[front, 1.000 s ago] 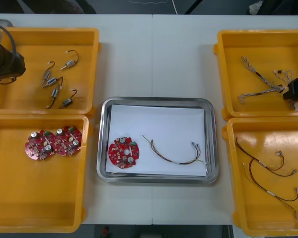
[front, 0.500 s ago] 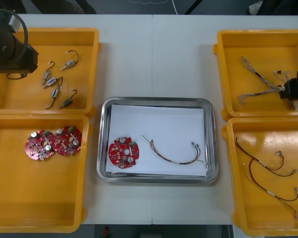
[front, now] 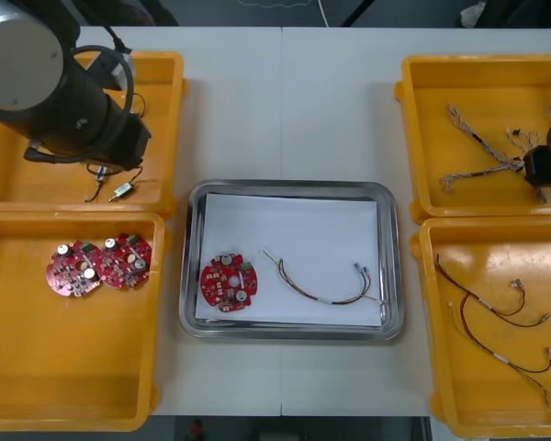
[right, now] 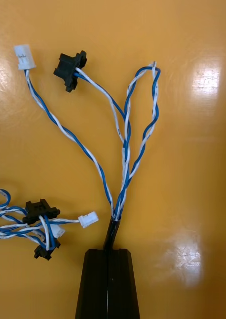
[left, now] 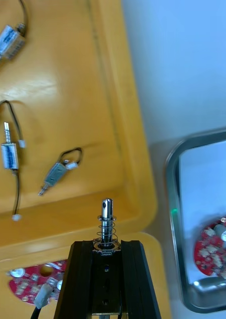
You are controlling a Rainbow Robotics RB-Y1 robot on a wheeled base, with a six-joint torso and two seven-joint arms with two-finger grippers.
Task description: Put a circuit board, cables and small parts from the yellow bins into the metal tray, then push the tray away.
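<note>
Two grippers, each clamped on a load. My left gripper has its jaws closed tight on a small metal part, a pin wound with a spring that stands straight out past the fingertips. It hangs over the far left yellow bin, near the wall that faces the metal tray. My right gripper, in the far right yellow bin, pinches the black sleeve of a twisted blue and white cable. The cable's strands fan out beyond the fingertips to black and white connectors. I see the tray, white inside, on a light table, holding a round red circuit board and a red and yellow cable.
</note>
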